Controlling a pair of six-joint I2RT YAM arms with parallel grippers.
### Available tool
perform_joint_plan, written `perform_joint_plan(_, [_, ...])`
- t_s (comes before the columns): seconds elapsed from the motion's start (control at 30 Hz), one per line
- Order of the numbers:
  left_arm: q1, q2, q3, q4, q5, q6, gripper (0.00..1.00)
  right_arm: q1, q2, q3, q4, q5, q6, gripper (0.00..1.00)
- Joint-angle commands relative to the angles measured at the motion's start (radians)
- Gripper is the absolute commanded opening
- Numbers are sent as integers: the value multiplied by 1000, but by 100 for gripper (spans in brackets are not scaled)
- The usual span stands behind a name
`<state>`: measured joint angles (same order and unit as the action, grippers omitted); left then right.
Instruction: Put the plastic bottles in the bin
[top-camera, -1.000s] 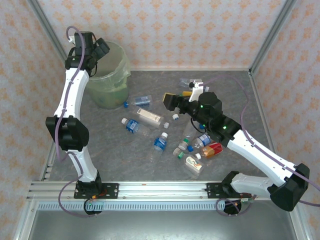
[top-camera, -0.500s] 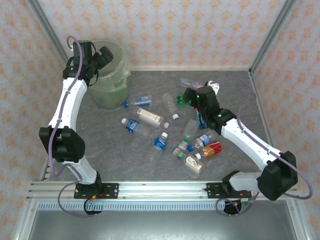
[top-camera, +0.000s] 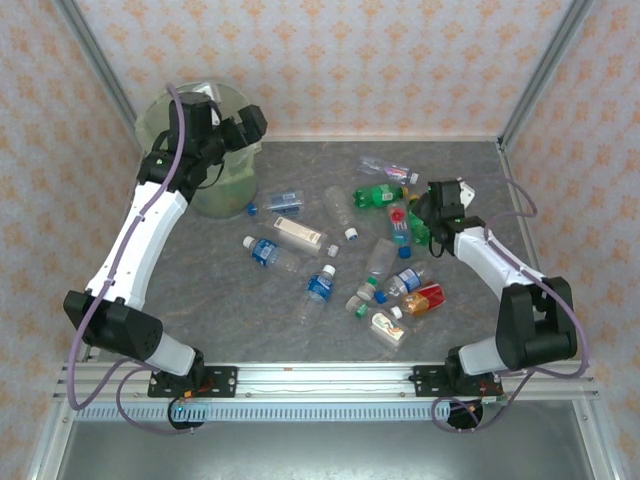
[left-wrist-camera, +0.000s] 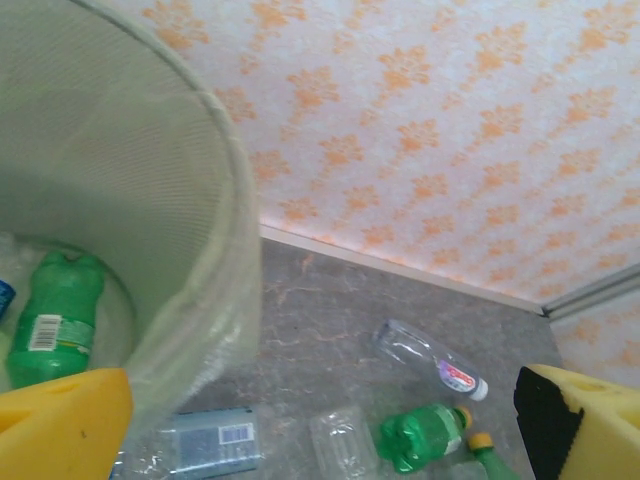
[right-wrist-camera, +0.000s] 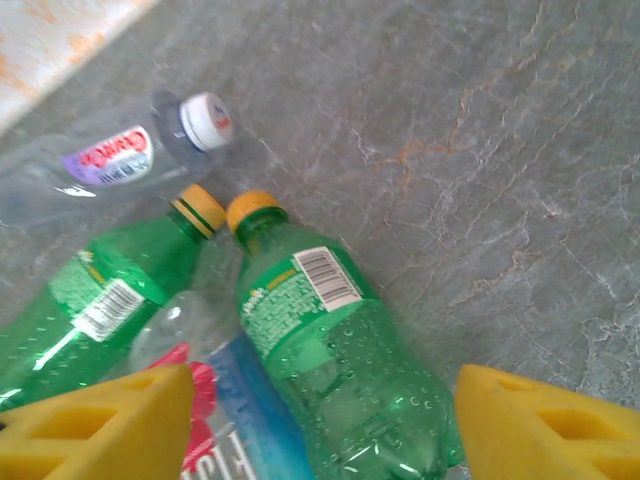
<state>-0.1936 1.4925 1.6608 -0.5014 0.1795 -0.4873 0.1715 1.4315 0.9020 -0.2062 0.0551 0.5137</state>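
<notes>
The bin (top-camera: 228, 188) stands in the upper left corner of the desk (top-camera: 200, 290), close to the back wall. The left tool (top-camera: 245, 125) hangs over the bin's right rim. It is spread wide and has nothing between its fingers. One labelled green bottle (left-wrist-camera: 55, 310) lies on the bin's bottom. The plastic bottles (top-camera: 385, 255) lie scattered from the middle to the right of the desk, and the nearest bottle (top-camera: 280, 202) is just beside the bin's wall. The right tool (top-camera: 422, 222) is low at the right edge of this heap. It is partly open astride a yellow-capped green bottle (right-wrist-camera: 330, 340) and does not clamp it. A clear bottle (right-wrist-camera: 225, 420) lies between this one and the finger on the left of the right wrist view. The lower left of the desk and a strip along the back wall are bare.
</notes>
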Motion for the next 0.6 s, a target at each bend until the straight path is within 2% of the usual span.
perform_joint_plan(0.0, [-15, -31, -35, -9, -18, 18, 99, -19, 29, -25, 30, -48, -34, 70])
perform_joint_plan(0.13, [-20, -62, -81, -2, -8, 1, 99, -51, 68, -51, 87, -139, -63, 70])
perform_joint_plan(0.3, [-20, -101, -104, -15, 0, 1, 99, -62, 136, -29, 101, -165, -99, 73])
perform_joint_plan(0.47, [-20, -119, -114, -73, -87, 27, 99, -75, 222, 6, 93, -195, -126, 73])
perform_joint_plan(0.57, [-20, -123, -124, -97, -100, 40, 99, -75, 252, 18, 103, -210, -145, 73])
